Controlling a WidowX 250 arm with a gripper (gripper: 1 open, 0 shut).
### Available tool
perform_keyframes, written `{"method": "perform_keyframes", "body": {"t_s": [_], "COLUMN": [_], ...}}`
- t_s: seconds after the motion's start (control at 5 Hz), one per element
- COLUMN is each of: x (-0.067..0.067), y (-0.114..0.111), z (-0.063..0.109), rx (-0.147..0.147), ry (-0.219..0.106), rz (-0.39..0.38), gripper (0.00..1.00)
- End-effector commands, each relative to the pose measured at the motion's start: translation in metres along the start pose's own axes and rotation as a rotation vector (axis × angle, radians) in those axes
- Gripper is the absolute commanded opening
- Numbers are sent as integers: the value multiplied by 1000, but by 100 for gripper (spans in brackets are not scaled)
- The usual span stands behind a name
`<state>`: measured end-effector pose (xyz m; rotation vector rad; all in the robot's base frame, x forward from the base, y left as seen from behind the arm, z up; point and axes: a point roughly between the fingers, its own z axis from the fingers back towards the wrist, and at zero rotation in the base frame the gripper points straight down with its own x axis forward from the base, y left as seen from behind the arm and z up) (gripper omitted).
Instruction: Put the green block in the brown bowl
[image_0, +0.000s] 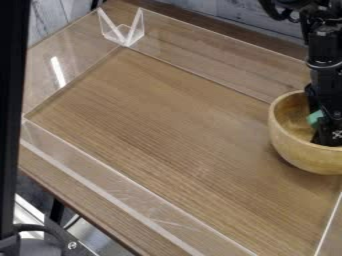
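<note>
Camera view: wooden tabletop (160, 130) w/ clear plastic strips (114, 188) along near & left edges and across the far side; folded clear plastic piece (122, 28) stands at far left. Brown bowl (297, 148), thick-rimmed, sits upright at right side of table, partly cut off by the frame edge. Green block (315, 117) shows as a small patch inside the bowl, mostly hidden by the gripper. Black gripper (321, 115) comes down from far right into the bowl, fingers low within the rim, next to the block; jaws stand wide apart, approx. full opening. Whether they touch the block can't be told b/c of overlap; no grip on it is discernible. Dark vertical post (14, 90) at left, w/ black rounded hardware (38, 240) at near left corner; grey boards (247, 12) beyond table's far edge.
</note>
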<state>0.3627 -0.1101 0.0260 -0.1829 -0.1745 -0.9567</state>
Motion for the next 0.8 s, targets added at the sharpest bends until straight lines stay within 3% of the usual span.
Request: {"method": "perform_keyframes", "body": {"t_s": [0.0, 0.4, 0.6], "x": [-7, -8, -11], "y": [15, 20, 18], "z": [7, 18, 22], "rx": [10, 7, -6], "ry": [5, 4, -6], "rz": [8, -24, -32], "gripper": [100, 100, 0]}}
